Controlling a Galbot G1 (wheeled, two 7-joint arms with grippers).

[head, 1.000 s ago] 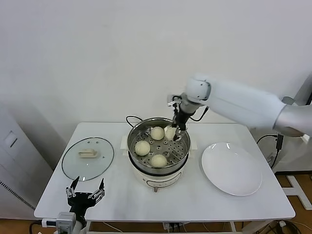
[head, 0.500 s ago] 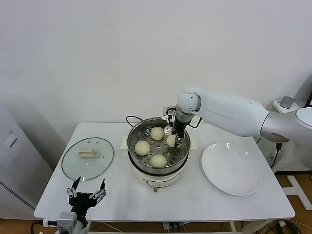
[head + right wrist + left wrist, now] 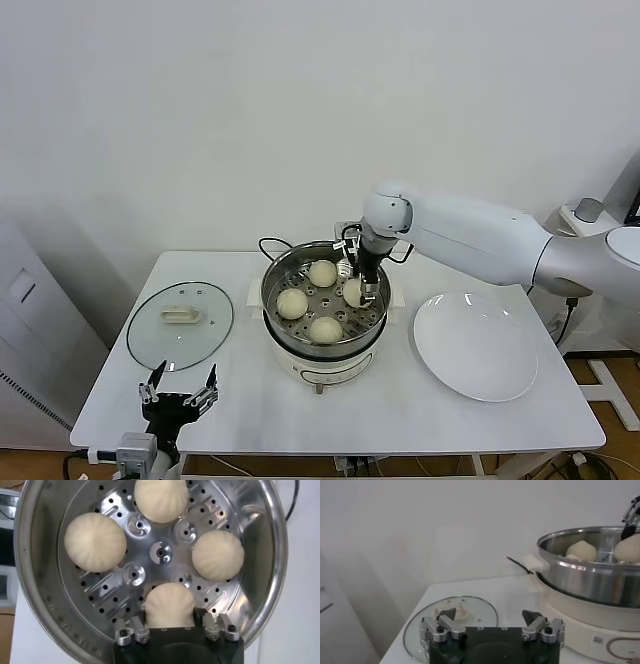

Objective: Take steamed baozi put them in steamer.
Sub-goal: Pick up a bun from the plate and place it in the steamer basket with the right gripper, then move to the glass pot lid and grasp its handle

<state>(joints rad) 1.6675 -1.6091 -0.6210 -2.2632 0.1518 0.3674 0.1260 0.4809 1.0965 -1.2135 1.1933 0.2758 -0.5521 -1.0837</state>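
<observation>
The steel steamer (image 3: 268,292) stands mid-table on its white cooker base (image 3: 322,369). Three baozi (image 3: 322,272) (image 3: 292,302) (image 3: 325,328) lie loose on its perforated bottom. My right gripper (image 3: 357,286) reaches down into the basket at its right side and is opening around a fourth baozi (image 3: 352,292), which is down at the bottom. In the right wrist view that baozi (image 3: 170,605) fills the gap between the fingers of the gripper (image 3: 170,618), with the other three (image 3: 94,535) (image 3: 161,497) (image 3: 218,555) beyond. My left gripper (image 3: 178,388) is parked open and empty at the table's front left.
A round glass lid (image 3: 180,322) with a white handle lies on the table's left. A flat white plate (image 3: 475,345) lies bare on the right. A black cord (image 3: 272,243) runs behind the steamer. The left wrist view shows the lid (image 3: 470,611) and the steamer's side (image 3: 590,580).
My right gripper has come down with the baozi from above the steamer's back right rim into the basket, then settled lower and slightly right. The left arm has not moved.
</observation>
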